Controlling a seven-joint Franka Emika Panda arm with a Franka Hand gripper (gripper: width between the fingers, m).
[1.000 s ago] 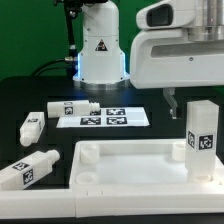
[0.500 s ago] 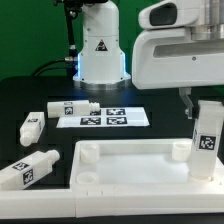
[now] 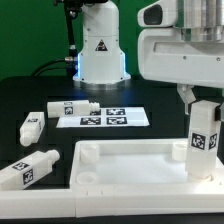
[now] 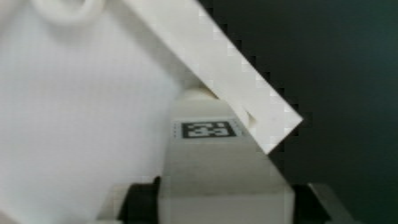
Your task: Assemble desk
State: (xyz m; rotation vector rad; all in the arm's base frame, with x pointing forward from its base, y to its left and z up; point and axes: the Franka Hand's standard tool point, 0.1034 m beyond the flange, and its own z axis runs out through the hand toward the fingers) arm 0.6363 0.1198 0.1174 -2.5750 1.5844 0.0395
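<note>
Exterior view low, frontal, wrist view close, both show leg [image 3: 203, 140]

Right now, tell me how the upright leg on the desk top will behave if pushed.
The upright leg looks like rigid plastic, so probably stiff. Tall and narrow, it may tip if shoved high. Its flat blocky sides should not roll.

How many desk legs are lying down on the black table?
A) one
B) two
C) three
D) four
C. Three legs lie on their sides on the table: the back leg beside the marker board, the middle leg and the front leg. The fourth leg stands upright at a corner of the desk top.
</note>
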